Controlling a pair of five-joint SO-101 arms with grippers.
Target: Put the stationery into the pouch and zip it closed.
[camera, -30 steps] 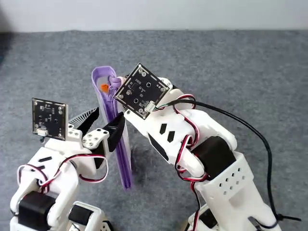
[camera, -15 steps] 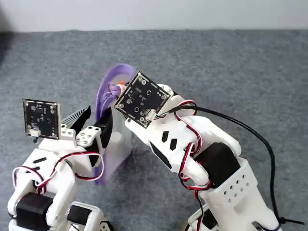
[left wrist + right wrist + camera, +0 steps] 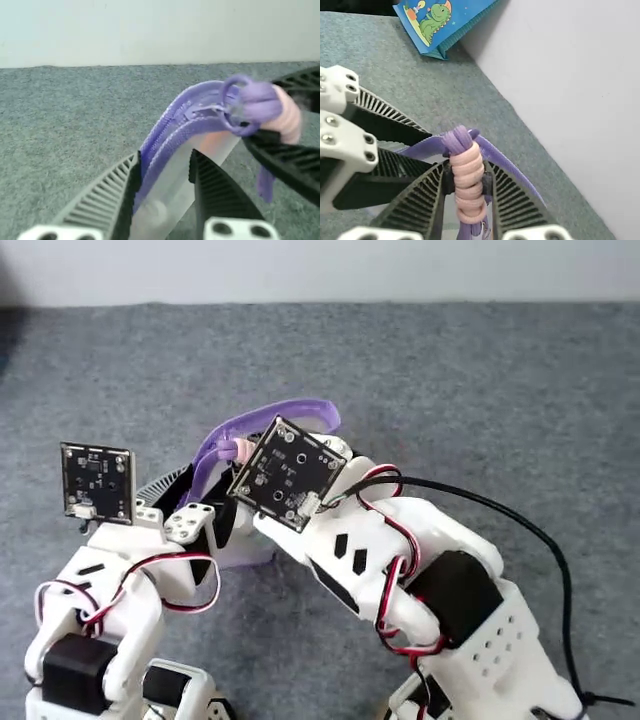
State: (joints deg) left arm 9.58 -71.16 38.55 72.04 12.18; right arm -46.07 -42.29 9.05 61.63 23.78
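The clear pouch (image 3: 246, 552) with a purple zipper (image 3: 262, 425) is held by my right gripper alone, its zipper strip bowed into an arc. My left gripper (image 3: 164, 161) is part open around the pouch's zipper edge (image 3: 167, 137), near one end. My right gripper (image 3: 467, 170) is shut on the zipper pull (image 3: 466, 172), a pink and purple cord loop, also seen as the pull (image 3: 270, 107) and the pull (image 3: 240, 450) just beside the right wrist's camera board. Something orange (image 3: 212, 142) shows faintly through the pouch wall. The left gripper's fingers (image 3: 380, 125) lie close beside the right one.
Grey carpet (image 3: 480, 390) covers the table, with free room to the right and far side. A white wall (image 3: 320, 270) runs along the back. A blue bag with a dinosaur print (image 3: 440, 20) stands by the wall. A black cable (image 3: 520, 525) trails from the right arm.
The pouch went from standing straight on edge to bent over, its zipper bowing into an arc. The right gripper drew the pull along; the left arm shifted slightly.
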